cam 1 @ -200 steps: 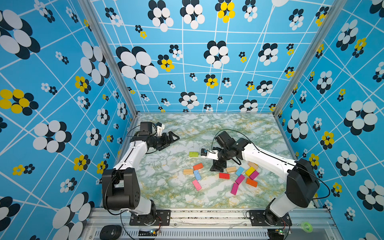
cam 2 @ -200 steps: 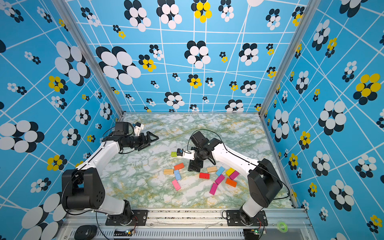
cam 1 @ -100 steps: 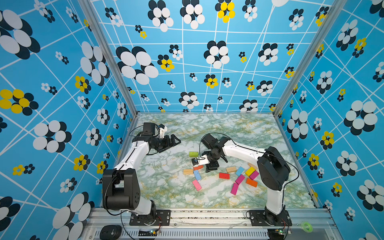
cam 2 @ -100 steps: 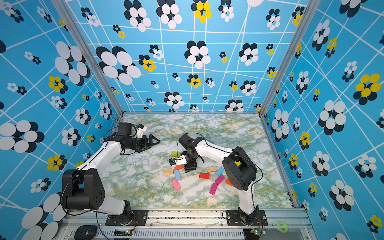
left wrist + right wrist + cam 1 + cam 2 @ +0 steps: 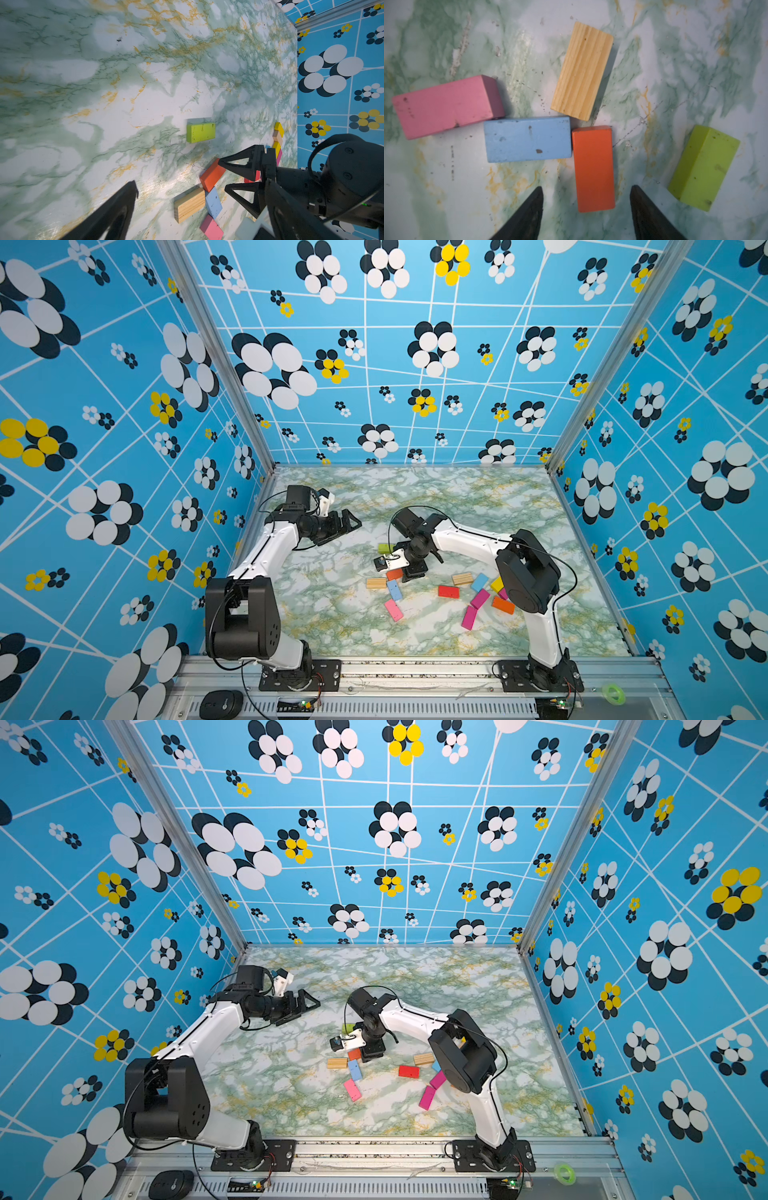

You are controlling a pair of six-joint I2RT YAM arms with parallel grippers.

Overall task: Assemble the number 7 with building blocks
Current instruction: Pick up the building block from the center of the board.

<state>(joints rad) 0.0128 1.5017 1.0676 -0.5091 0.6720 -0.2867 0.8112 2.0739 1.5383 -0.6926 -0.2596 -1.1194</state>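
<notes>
Building blocks lie scattered across the marble table (image 5: 457, 510). My right gripper (image 5: 586, 187) points down with its jaws open on either side of the near end of an orange block (image 5: 593, 168), with a gap on each side. The orange block's far end meets a light blue block (image 5: 528, 139), which touches a pink block (image 5: 446, 106) at a corner. A wooden block (image 5: 582, 70) and a green block (image 5: 703, 168) lie close by. In both top views my left gripper (image 5: 348, 522) hovers open and empty at the back left, away from the blocks.
To the right lie a red block (image 5: 448, 591), a second wooden block (image 5: 462, 578), a light blue one (image 5: 480, 581), a yellow one (image 5: 496, 584), three magenta ones (image 5: 468, 617) and another orange one (image 5: 503, 605). The right arm's raised elbow (image 5: 525, 572) hides part of them. Patterned walls enclose the table.
My right gripper has swung left and down over the orange block, its jaws have narrowed, and the arm's elbow has folded up. The left gripper has edged slightly rightward.
</notes>
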